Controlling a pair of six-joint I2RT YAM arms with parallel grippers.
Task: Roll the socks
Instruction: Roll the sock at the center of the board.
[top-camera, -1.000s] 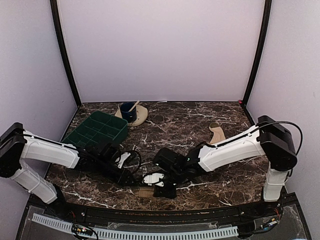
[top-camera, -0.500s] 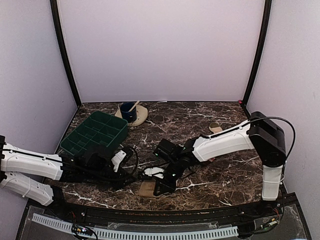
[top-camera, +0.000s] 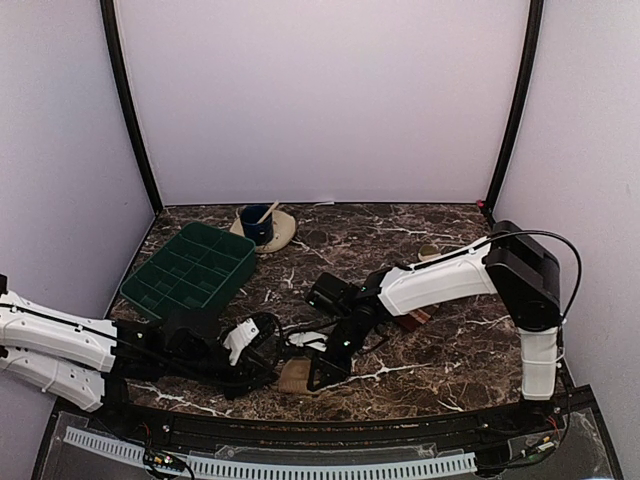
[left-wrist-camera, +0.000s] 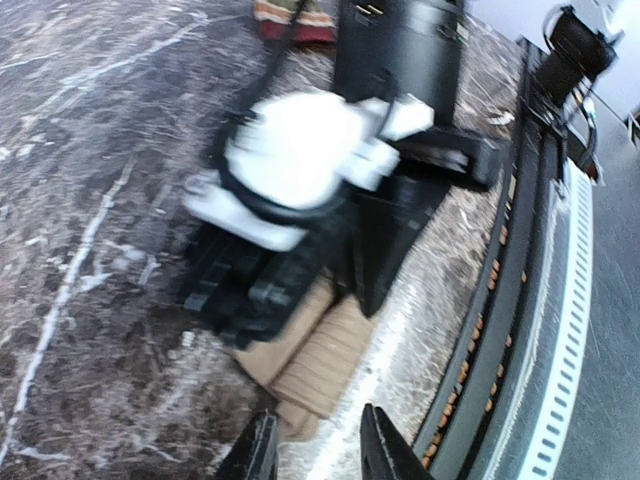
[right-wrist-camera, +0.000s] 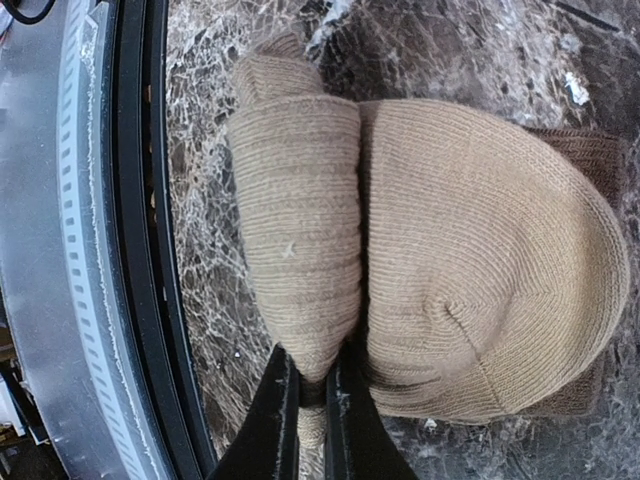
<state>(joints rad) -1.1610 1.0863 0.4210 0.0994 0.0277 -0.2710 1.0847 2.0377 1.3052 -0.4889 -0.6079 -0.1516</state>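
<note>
The plain tan sock (right-wrist-camera: 480, 270) lies flat on the marble near the front edge, one end wound into a roll (right-wrist-camera: 295, 230). My right gripper (right-wrist-camera: 312, 405) is shut on the lower end of that roll. From above, the same sock (top-camera: 295, 377) shows just left of the right gripper (top-camera: 325, 368). My left gripper (left-wrist-camera: 318, 458) stands open just short of the roll (left-wrist-camera: 320, 360), nothing between its fingers. The striped sock (top-camera: 416, 318) lies mostly hidden under the right forearm; its end (left-wrist-camera: 295, 15) shows at the top of the left wrist view.
A green compartment tray (top-camera: 190, 265) sits at the back left. Behind it a blue cup (top-camera: 256, 224) holding a wooden stick stands on a tan disc. The black rail (top-camera: 300, 432) of the table's near edge runs close to the sock.
The tan sock has stayed in about the same place near the near edge. The left arm has dropped lower, its gripper coming in beside the sock.
</note>
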